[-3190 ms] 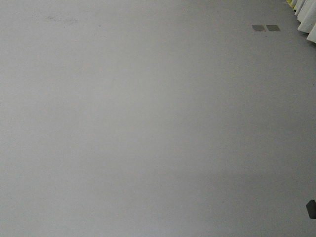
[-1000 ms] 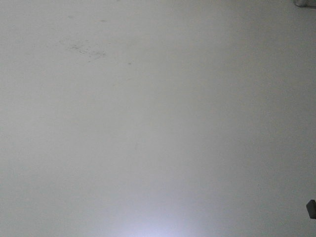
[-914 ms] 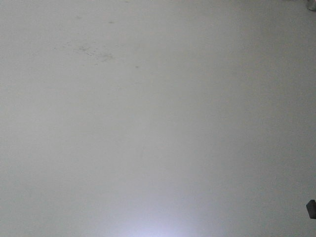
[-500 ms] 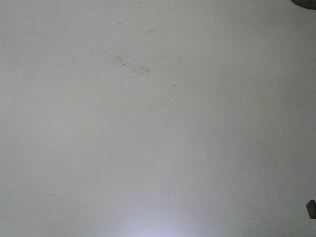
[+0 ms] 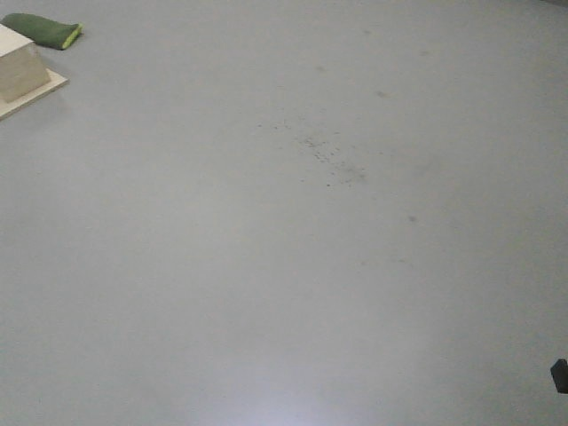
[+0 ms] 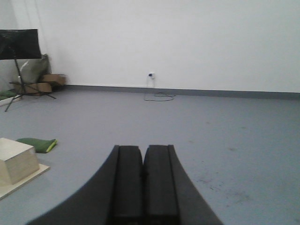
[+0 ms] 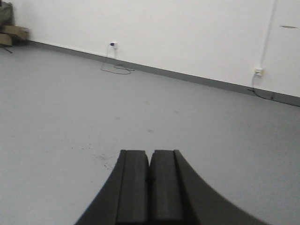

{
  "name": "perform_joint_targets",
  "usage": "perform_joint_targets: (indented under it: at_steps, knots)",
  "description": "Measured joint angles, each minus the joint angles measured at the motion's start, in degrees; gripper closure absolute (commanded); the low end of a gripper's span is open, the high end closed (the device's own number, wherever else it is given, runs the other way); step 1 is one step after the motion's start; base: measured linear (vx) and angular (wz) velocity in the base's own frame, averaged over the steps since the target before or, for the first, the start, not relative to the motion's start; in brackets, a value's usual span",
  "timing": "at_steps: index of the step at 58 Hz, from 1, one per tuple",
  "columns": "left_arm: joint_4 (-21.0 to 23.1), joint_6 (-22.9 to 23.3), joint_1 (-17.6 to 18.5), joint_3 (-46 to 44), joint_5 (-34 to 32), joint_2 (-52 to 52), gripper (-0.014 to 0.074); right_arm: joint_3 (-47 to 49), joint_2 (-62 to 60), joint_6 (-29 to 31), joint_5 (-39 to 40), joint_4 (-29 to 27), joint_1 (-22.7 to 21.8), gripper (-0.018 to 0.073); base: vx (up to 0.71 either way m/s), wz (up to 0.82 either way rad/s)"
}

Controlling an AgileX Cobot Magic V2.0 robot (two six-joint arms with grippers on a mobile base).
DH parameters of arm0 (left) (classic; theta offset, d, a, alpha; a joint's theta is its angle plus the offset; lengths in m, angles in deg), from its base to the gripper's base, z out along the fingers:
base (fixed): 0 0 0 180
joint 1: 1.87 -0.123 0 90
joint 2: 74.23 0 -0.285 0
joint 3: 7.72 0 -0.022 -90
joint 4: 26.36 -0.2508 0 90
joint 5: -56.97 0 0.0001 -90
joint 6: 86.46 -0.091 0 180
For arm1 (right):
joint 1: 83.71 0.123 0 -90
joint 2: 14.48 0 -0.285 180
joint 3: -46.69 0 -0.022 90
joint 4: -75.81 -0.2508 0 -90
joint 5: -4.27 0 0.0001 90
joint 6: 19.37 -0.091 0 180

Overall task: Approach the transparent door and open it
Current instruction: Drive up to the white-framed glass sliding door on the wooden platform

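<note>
Left jaws: shut pad against pad, nothing held, over bare grey floor (image 6: 243, 140). Right jaws: likewise pressed together, nothing between.

Front view only: small dark item (image 5: 559, 375) at the lower right edge, too little showing to identify.

Front view, fainter in both wrist views: patch of dark specks (image 5: 333, 160) on the floor, right of centre.

Front and left wrist views, not the right: pale boxy block (image 5: 18, 69) on a flat pale board (image 5: 40, 91), in the upper left corner of the front view. Green cloth-like bundle (image 5: 40, 29) with a yellow-green edge, lying near the block on its far side, apart from it.

Left wrist view only: black panel on a tripod stand (image 6: 18, 43) at far left. Cardboard boxes (image 6: 47, 83) stacked by the white wall (image 6: 187, 42) beside the stand.

Both wrist views: grey skirting (image 6: 225, 92) along the wall foot. Wall socket (image 6: 151, 75) with a loose cable (image 6: 159, 97) looped on the floor below.

Right wrist view only: further socket (image 7: 257, 71) at far right, thin conduit (image 7: 268, 33) rising from it up the wall.

Against the front view half a second earlier: specks shifted right and down. Block, board and bundle newly in the corner. Dark shape at the top right edge almost gone. Floor greyer, less washed out. Dark item at lower right in the same spot.

Transparent door: in none of the three views, so neither place nor look can be told.
</note>
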Motion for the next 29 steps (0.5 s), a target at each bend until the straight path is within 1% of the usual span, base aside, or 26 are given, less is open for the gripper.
perform_joint_targets:
  at_steps: [29]
  knots:
    - [0.0,0.0,0.0,0.0,0.0,0.0,0.0602,0.0,0.0,0.0,0.0,0.0,0.0,0.0567,0.62,0.69]
